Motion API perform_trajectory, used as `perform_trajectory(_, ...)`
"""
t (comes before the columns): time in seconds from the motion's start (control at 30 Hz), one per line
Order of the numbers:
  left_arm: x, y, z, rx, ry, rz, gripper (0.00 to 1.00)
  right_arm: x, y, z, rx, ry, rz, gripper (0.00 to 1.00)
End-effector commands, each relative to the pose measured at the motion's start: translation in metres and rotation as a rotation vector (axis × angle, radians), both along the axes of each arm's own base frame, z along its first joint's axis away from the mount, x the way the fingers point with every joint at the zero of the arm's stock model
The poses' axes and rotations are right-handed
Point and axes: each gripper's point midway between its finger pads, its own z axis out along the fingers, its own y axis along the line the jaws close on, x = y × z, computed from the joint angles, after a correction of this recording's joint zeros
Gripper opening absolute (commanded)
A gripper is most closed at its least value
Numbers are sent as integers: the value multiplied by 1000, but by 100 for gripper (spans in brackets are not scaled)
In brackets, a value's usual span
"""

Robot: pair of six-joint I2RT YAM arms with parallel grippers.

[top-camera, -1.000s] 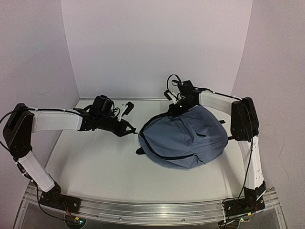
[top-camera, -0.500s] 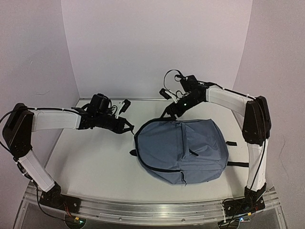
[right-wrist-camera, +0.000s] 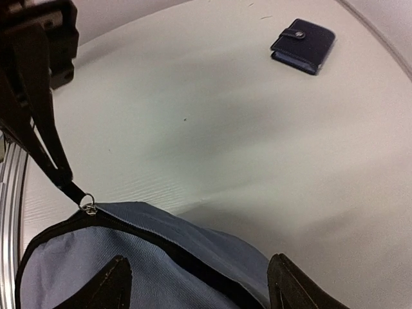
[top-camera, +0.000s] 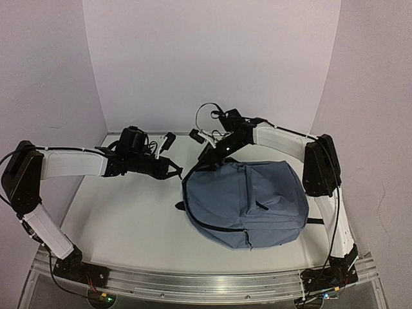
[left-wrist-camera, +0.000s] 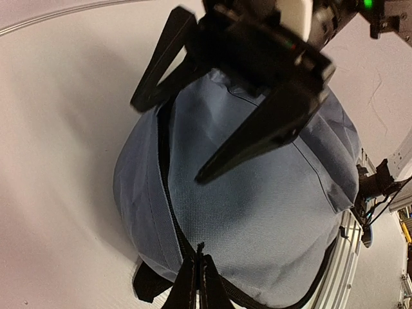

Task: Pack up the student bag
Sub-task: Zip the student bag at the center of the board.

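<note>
The student bag is a slate-blue backpack lying flat on the table at centre right. My left gripper is at the bag's left edge, shut on the black zipper pull. In the right wrist view its fingers reach down to the pull's metal ring. My right gripper hangs open just above the bag's far-left top edge, with blue fabric and black zipper below its fingertips and nothing between them. The left wrist view shows the right gripper spread wide over the bag.
A small dark navy wallet with a snap lies on the white table beyond the bag. Black straps stick out at the bag's right side. White walls close in the table's back and sides.
My right gripper has opened and let go of the bag, which dropped from a bunched heap to lying flat. The right arm swung left. My left gripper stays shut on the pull.
</note>
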Motion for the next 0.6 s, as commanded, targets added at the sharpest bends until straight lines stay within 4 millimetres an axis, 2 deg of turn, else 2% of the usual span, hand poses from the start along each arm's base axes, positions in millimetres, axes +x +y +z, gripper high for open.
perform_trajectory(0.0, 2, -2, 39, -84, -96, -9, 0, 1, 11, -11, -24, -66, 44, 72)
perform_trajectory(0.13, 0, -3, 39, -91, -91, -23, 0, 26, 9, -27, -99, -127, -53, 62)
perform_trajectory(0.23, -4, -2, 39, -92, -90, -30, 0, 38, 7, -27, -114, -165, -100, 47)
perform_trajectory(0.43, -8, 2, 41, -88, -99, -24, 0, 46, 2, -22, -137, -222, -129, 1)
perform_trajectory(0.57, -11, 3, 39, -82, -95, -27, 0, 69, -8, -16, -185, -283, -252, 0)
